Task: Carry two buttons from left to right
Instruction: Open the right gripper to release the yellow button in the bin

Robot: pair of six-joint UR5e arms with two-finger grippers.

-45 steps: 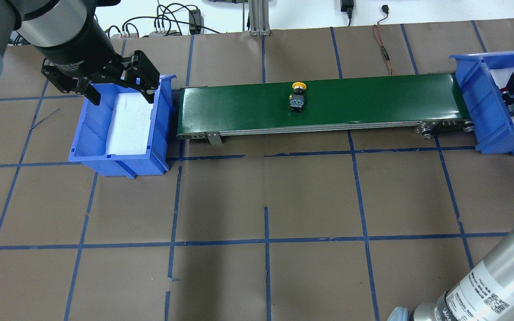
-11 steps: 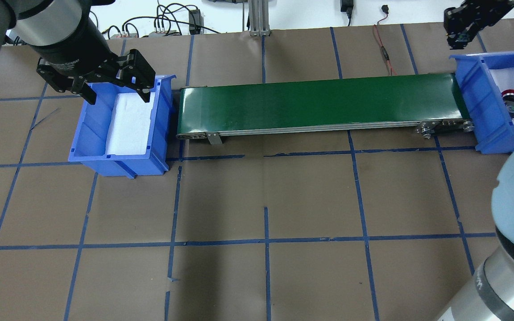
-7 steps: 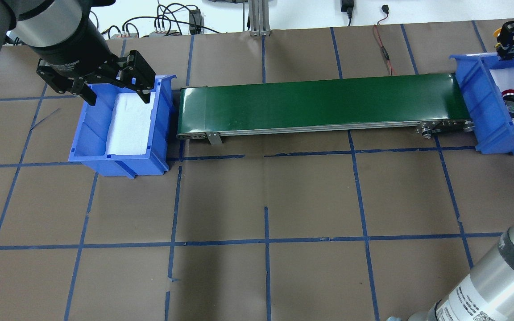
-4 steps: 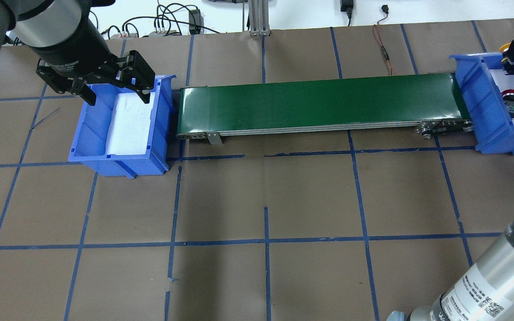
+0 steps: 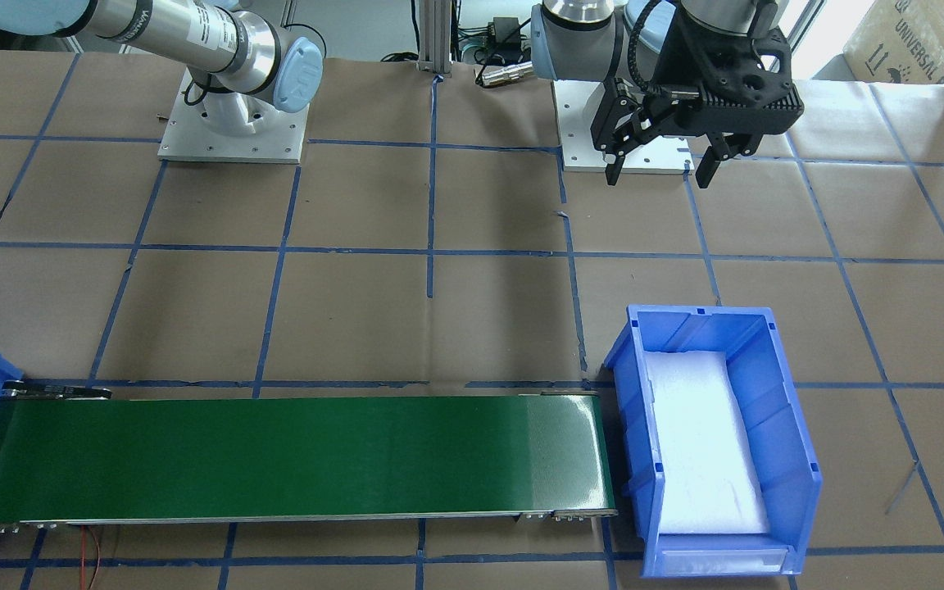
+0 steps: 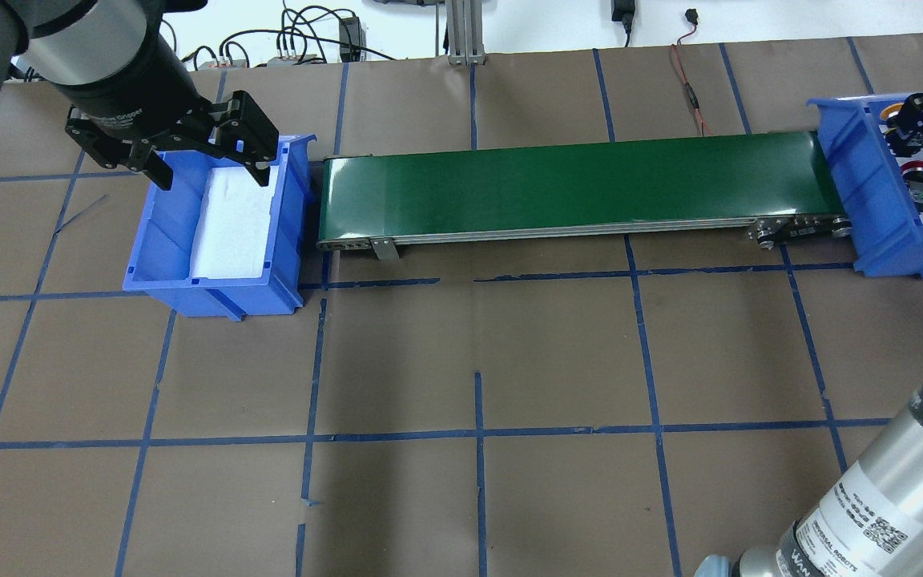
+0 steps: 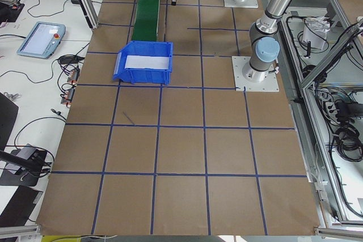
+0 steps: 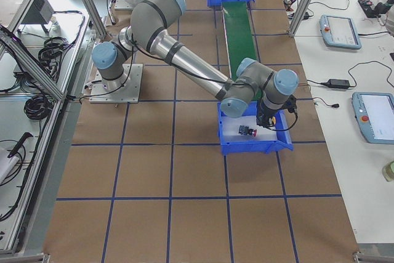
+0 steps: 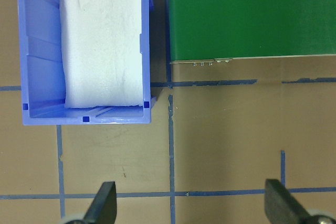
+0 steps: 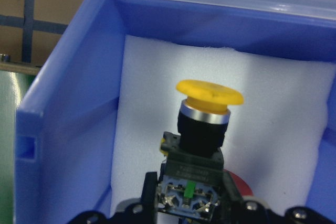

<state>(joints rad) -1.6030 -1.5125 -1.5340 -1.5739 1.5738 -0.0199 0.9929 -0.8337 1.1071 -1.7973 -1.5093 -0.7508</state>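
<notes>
Right wrist-mounted, yellow button (image 10: 202, 140), black body

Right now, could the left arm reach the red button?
Probably not. The red button lies in the right bin, beyond the whole conveyor from the left gripper, and the right gripper, holding the yellow button, hangs over that bin.

Desk (image 6: 558, 353): brown cover, blue tape grid. Green conveyor (image 6: 574, 184) on far side, left bin (image 6: 153, 240) and right bin (image 6: 846, 168) at its ends.
</notes>
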